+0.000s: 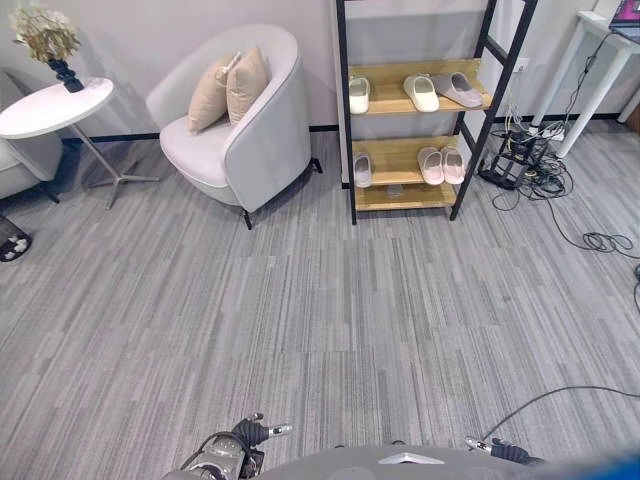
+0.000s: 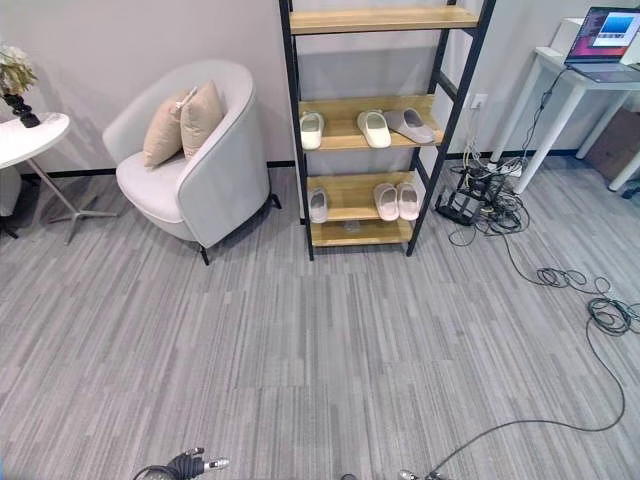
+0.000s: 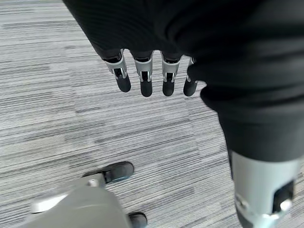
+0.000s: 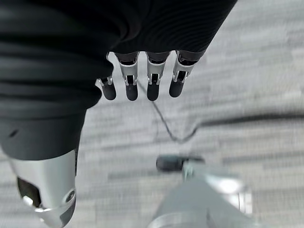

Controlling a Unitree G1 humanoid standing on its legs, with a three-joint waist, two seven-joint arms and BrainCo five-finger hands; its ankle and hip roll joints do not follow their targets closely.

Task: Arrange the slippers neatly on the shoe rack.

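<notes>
The shoe rack [image 1: 349, 120], a black frame with wooden shelves, stands against the far wall. Its upper wooden shelf [image 1: 390, 103] carries a white slipper [image 1: 359, 95] on the left, another white slipper [image 1: 421, 93] and a grey slipper [image 1: 458, 89] lying askew. On the lower shelf [image 1: 396, 196] a pale slipper [image 1: 362, 168] sits alone, and a pale pink pair [image 1: 441, 165] sits side by side. My left hand [image 3: 145, 80] and right hand [image 4: 152, 85] hang low over the carpet, far from the rack, fingers straight and holding nothing.
A white armchair [image 1: 250, 130] with two beige cushions stands left of the rack. A round white side table [image 1: 55, 105] with a vase is further left. A white desk [image 2: 590, 75] with a laptop and tangled cables [image 1: 530, 160] are on the right. A dark item [image 1: 12, 243] lies at the left edge.
</notes>
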